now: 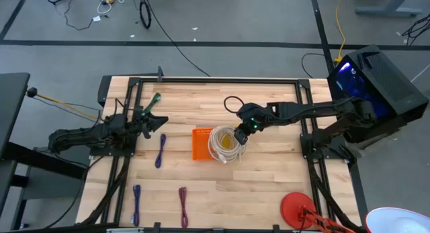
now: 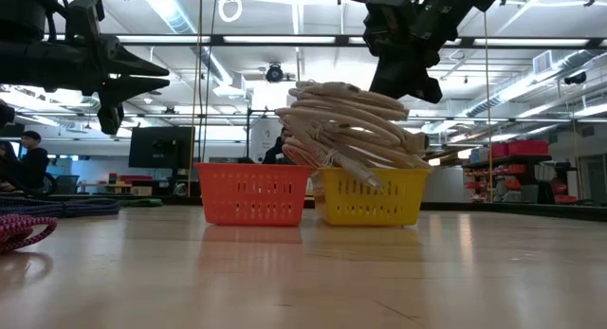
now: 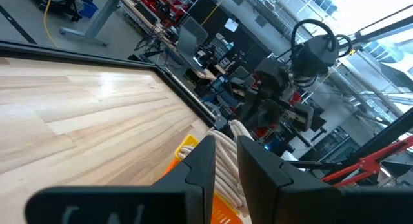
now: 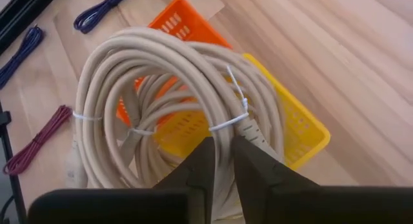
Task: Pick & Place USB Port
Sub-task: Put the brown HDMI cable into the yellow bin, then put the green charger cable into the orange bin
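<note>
**Resting coil on the baskets, R arm over it**

Lying nearest on the wooden surface (image 1: 269,186) are a purple cable (image 1: 136,199) and a maroon cable (image 1: 183,203), side by side but apart, w/ a red round item (image 1: 295,209) off at the right corner. A second purple cable (image 1: 160,151) sits further in, left of the baskets.

Mid-surface: orange basket (image 1: 200,144) and yellow basket (image 2: 370,196) stand touching. The beige cable coil (image 1: 225,144), tied w/ white zip ties, lies across the tops of both, mostly over the yellow one, sticking up well above the rims.

Right gripper (image 1: 240,131) hangs directly over the coil's right side. In the wrist view one strand of the coil runs through the narrow gap btwn its fingers (image 4: 200,166); can't tell whether they're clenched on it or released.

Left gripper (image 1: 158,119) hovers above the surface's left side, well apart from the baskets and pointing toward them; its fingers (image 3: 203,162) are slightly parted w/ nothing btwn them.

Furthest back: a green item (image 1: 155,99) just beyond the left gripper, and a black cable loop (image 1: 232,102) behind the right arm.
</note>
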